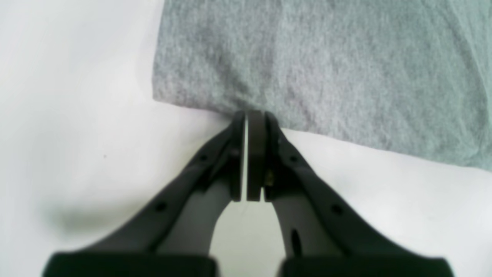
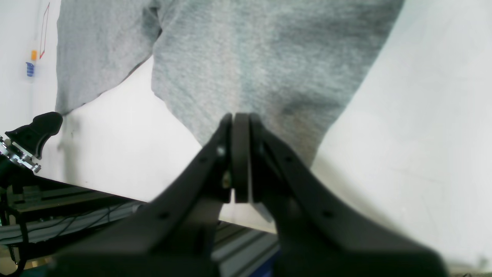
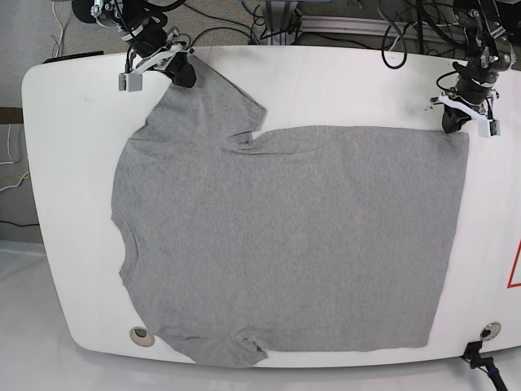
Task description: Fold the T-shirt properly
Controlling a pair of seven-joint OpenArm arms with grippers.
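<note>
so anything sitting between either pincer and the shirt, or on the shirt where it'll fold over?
Nothing visible. The left pincer is shut at the T-shirt hem corner, the right pincer shut at the sleeve end. The shirt lies flat on the white table, with nothing on top of it.

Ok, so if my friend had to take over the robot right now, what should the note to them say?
Left gripper: jaws shut, at the hem edge of the T-shirt near its far corner; a real pinch on the cloth cannot be confirmed.
Right gripper: jaws shut at the edge of the far sleeve; it looks like it is pinching fabric.
The shirt lies spread flat on the white table, collar toward the right arm's side, near sleeve hanging slightly over the front edge.
Done: both arms placed on the far edge.
Left: every fold. No fold is made yet.
</note>
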